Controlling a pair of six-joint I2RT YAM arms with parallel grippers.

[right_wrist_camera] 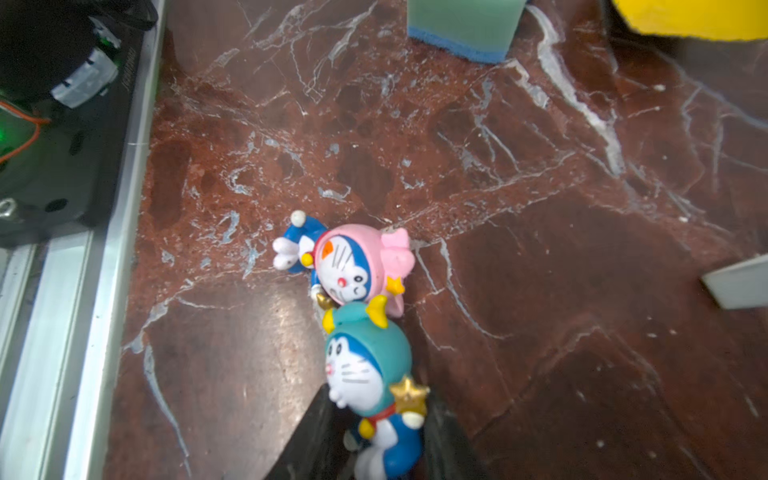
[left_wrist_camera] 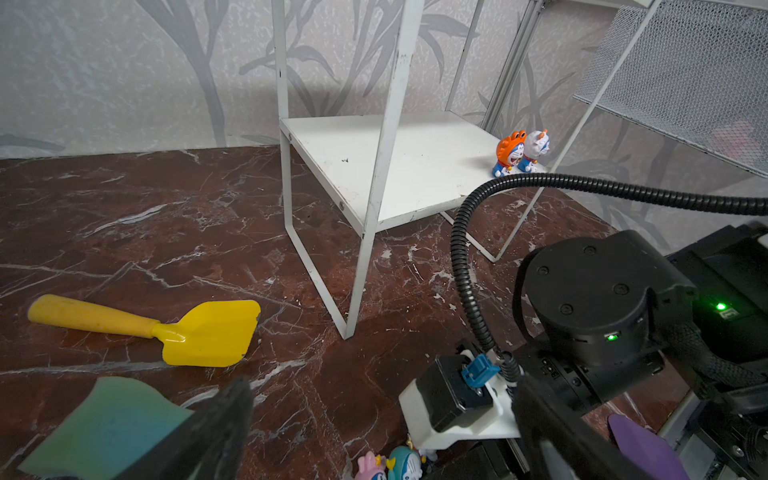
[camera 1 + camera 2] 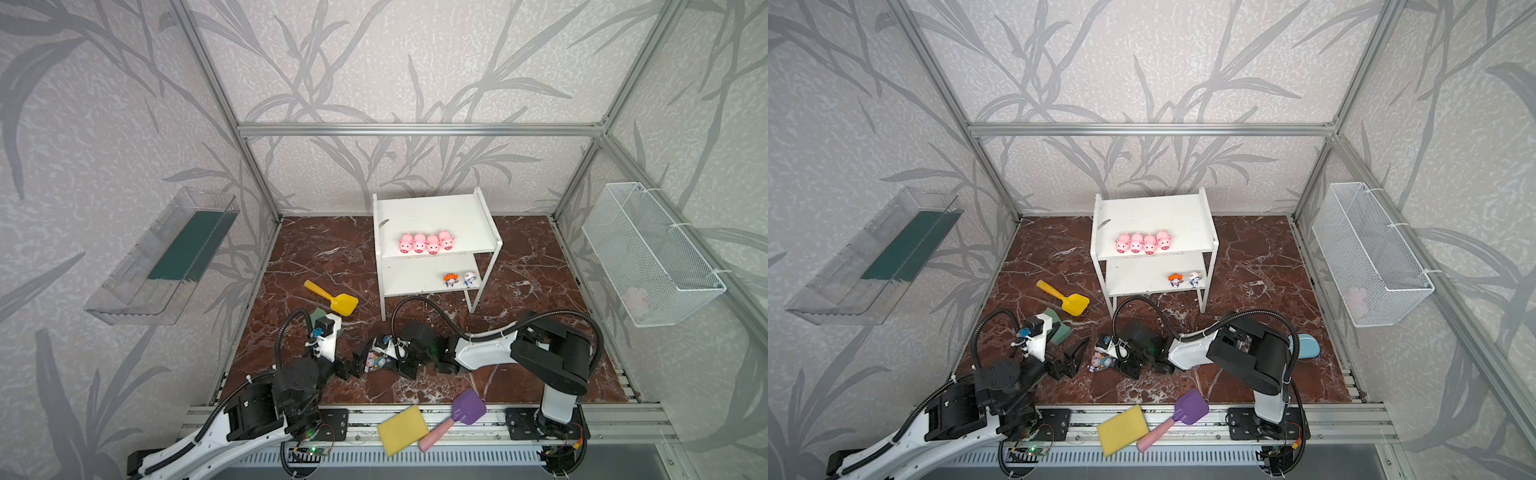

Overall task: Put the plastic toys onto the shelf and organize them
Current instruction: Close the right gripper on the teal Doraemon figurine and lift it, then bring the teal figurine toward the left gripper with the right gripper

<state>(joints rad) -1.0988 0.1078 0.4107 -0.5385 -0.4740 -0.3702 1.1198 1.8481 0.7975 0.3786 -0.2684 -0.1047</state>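
Observation:
Several pink pigs [image 3: 426, 242] [image 3: 1143, 242] stand in a row on the top board of the white shelf [image 3: 432, 212] [image 3: 1154, 212]. An orange figurine [image 3: 450, 279] [image 2: 509, 153] and a white-blue figurine [image 3: 469, 279] [image 2: 536, 149] stand on its lower board. On the marble floor in front, a pink figurine [image 1: 353, 266] [image 3: 1096, 362] lies on its side with its head against a teal figurine [image 1: 370, 357] [image 2: 405, 463]. My right gripper [image 1: 380, 403] [image 3: 384, 361] is closing on the teal figurine's body. My left gripper [image 2: 382, 388] [image 3: 1077, 361] stands wide open just left of both figurines, holding nothing.
A yellow shovel [image 3: 332, 298] and a green sponge [image 3: 1059, 328] lie left of the shelf. A yellow sponge [image 3: 402, 429] and a purple shovel [image 3: 457, 415] rest on the front rail. A blue shovel [image 3: 1304, 345] shows behind my right arm. A clear tray [image 3: 166, 253] and a wire basket [image 3: 652, 253] hang on the side walls.

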